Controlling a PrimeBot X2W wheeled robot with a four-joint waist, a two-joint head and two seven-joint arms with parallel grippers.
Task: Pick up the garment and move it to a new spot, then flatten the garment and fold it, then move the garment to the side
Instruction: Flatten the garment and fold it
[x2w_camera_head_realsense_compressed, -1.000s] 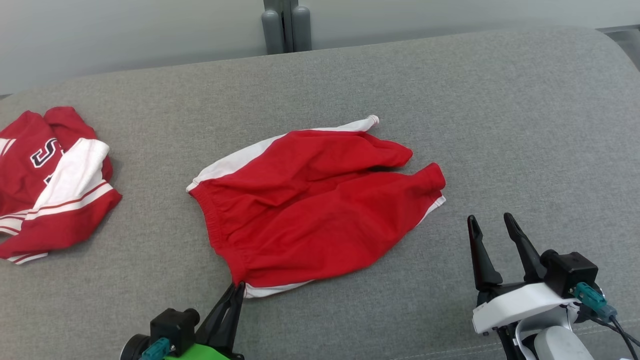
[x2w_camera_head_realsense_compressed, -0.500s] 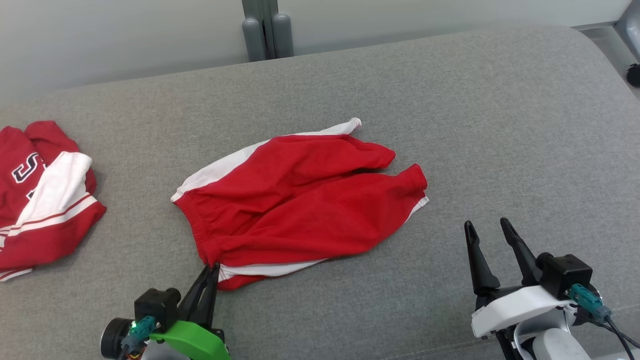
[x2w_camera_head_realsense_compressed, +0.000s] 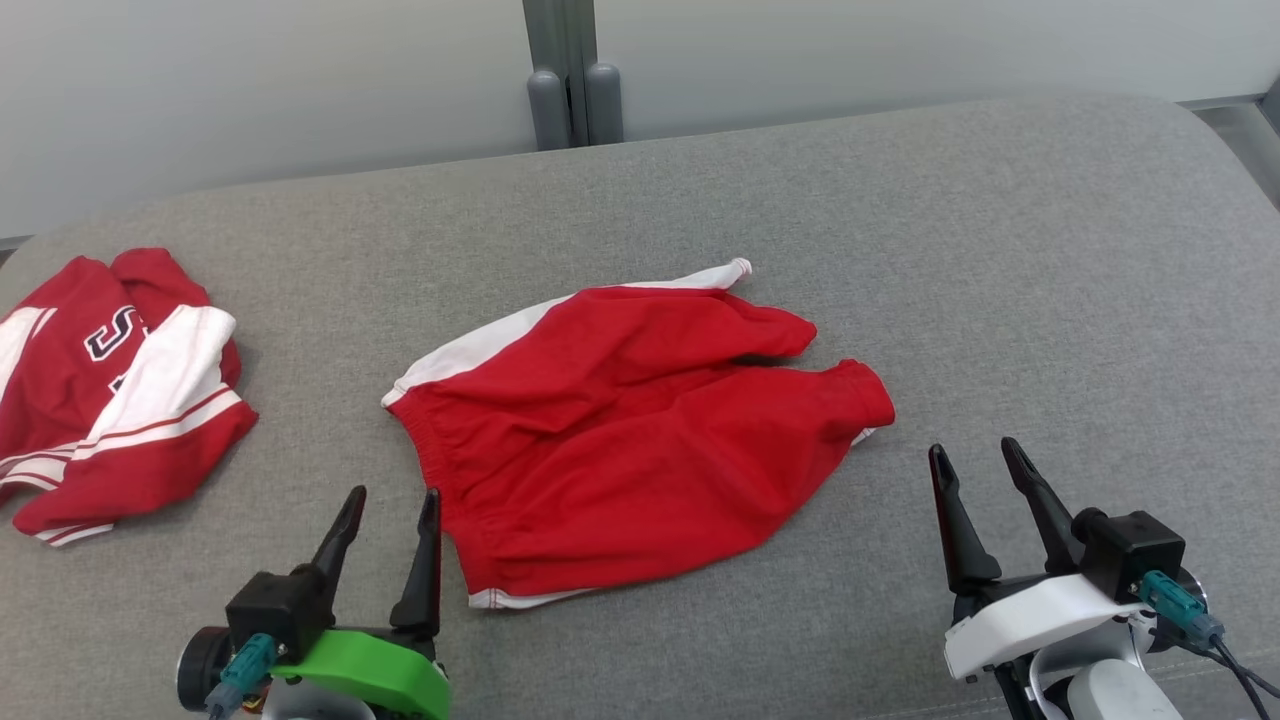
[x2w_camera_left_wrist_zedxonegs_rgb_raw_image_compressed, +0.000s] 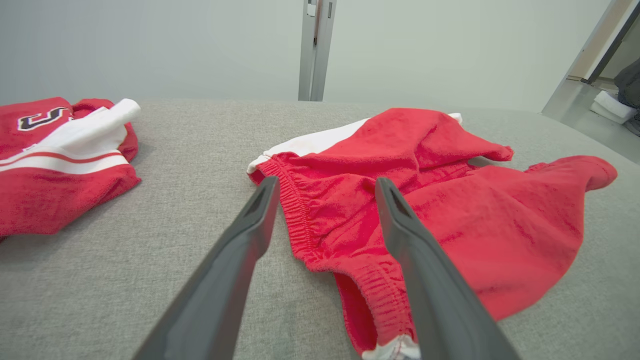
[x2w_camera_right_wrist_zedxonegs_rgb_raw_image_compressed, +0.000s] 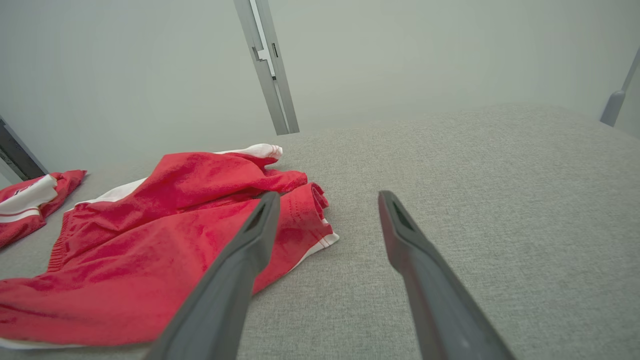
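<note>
The red shorts (x2w_camera_head_realsense_compressed: 640, 430) lay rumpled near the middle of the grey cushion (x2w_camera_head_realsense_compressed: 1050, 250). Their elastic waistband faced left, both legs pointed right, and white trim showed along the far and near sides. There was one pair of shorts, one crumpled red-and-white jersey (x2w_camera_head_realsense_compressed: 110, 390) well apart toward the left, and two grippers. The left gripper (x2w_camera_head_realsense_compressed: 393, 495) stood wide open and empty just beside the waistband. The right gripper (x2w_camera_head_realsense_compressed: 973, 448), equally wide and empty, sat near the leg hems. Bare cushion stretched away to the right and behind the shorts.
</note>
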